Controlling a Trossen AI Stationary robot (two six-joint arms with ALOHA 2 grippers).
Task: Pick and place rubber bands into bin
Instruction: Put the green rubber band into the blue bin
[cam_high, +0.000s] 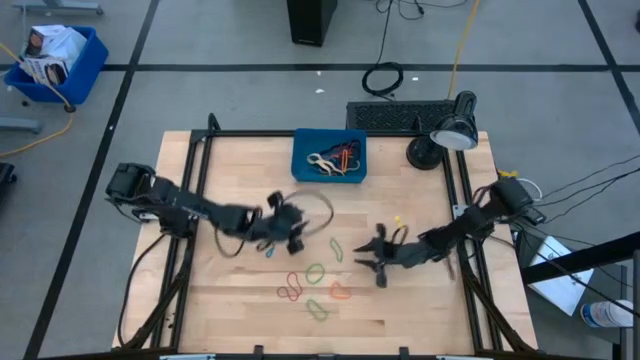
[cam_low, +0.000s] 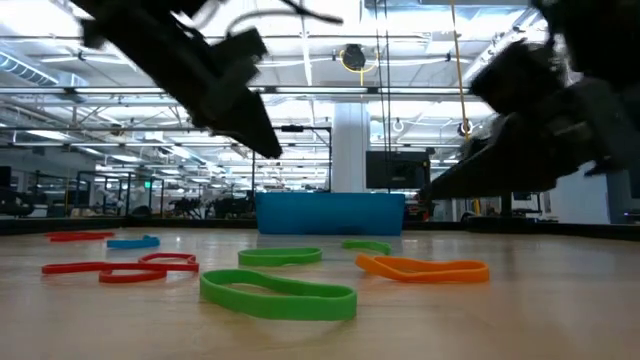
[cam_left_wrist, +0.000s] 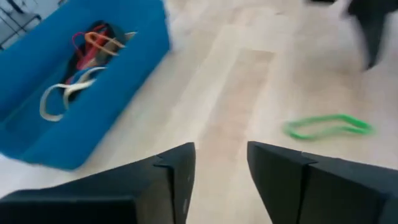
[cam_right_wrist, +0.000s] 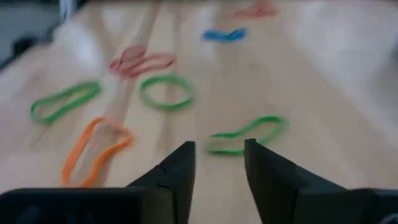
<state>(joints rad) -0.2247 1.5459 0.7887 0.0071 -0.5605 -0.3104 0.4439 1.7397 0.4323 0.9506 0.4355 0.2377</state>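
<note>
Crosswise at the table's far edge lies the bin (cam_high: 329, 157); both claws, left (cam_left_wrist: 221, 163) and right (cam_right_wrist: 219, 155), gape narrowly, empty.

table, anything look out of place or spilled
Nothing is damaged or spilled. Loose rubber bands lie scattered on the wooden table, as the sorting job expects, and others sit inside the blue bin, which stands square at the far edge.

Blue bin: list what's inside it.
The bin holds a tangle of rubber bands: tan, red, orange and black show. Any bands under the pile are covered.
</note>
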